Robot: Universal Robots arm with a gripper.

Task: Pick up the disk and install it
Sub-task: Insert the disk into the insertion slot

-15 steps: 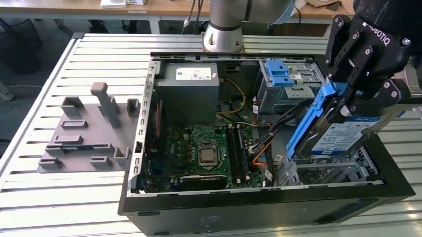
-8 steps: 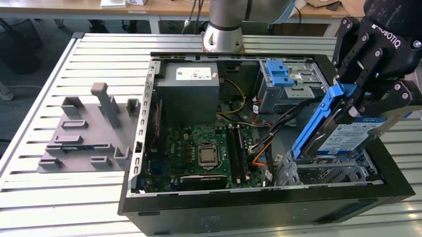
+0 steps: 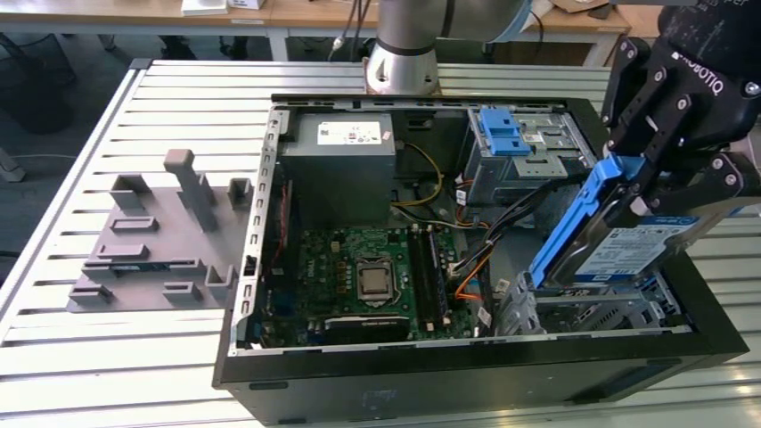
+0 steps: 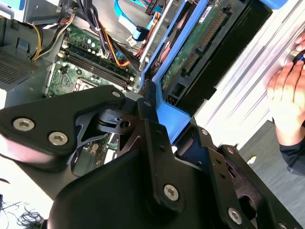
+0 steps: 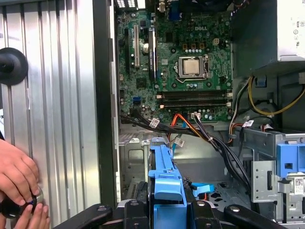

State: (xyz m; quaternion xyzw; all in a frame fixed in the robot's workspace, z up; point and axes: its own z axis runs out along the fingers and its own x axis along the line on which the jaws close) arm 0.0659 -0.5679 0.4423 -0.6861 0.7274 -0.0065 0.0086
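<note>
black jaws were clamped on the disk [image 3: 634, 248], holding it tilted above the bay in the open computer case [image 3: 476, 388]. lowering it well probably meant squaring its blue frame to the bay and clearing the cables [image 5: 214, 140]. counted: one disk, one case, one motherboard [image 5: 176, 95].

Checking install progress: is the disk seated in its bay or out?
Out. In the exterior view the gripper holds the disk tilted, its upper end well above the case rim, lower end near the metal bay.

Gripper [image 3: 661, 201] at exterior view's right, fingers [image 3: 637, 181] clamped on disk [image 3: 634, 248].
</note>
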